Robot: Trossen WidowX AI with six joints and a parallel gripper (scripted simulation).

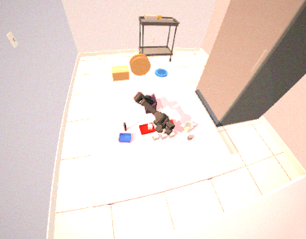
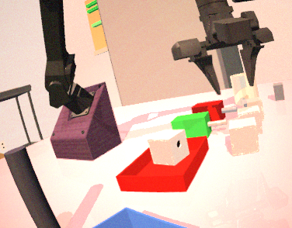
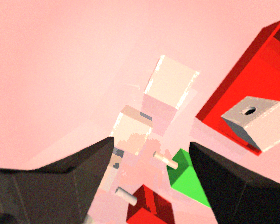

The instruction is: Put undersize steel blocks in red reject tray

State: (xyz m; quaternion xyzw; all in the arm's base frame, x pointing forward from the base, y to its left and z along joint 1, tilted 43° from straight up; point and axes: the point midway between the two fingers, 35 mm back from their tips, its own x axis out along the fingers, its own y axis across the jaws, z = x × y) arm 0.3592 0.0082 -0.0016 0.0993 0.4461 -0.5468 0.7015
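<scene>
My gripper (image 2: 235, 88) (image 3: 151, 143) is open and empty, above the row of pale steel blocks. One block (image 2: 166, 149) (image 3: 266, 127) sits tilted in the red reject tray (image 2: 149, 183) (image 3: 258, 67) (image 1: 145, 130), its dark hole showing. A near block (image 2: 243, 137) (image 3: 171, 82) stands outside the tray; a middle block (image 3: 132, 132) is beside it, and a third block (image 3: 108, 176) is partly hidden by the left finger. The green GO gauge (image 2: 191, 125) (image 3: 187, 175) lies on the table beyond the tray, its pin toward the blocks, not in a hole.
A red gauge (image 2: 205, 109) (image 3: 150, 209) with a grey pin lies behind the green one. A cream cylinder (image 1: 188, 127) stands beyond the blocks. A blue tray (image 1: 124, 138) (image 2: 130, 221) and a dark upright cylinder (image 1: 124, 127) (image 2: 29, 178) are on the tray's other side.
</scene>
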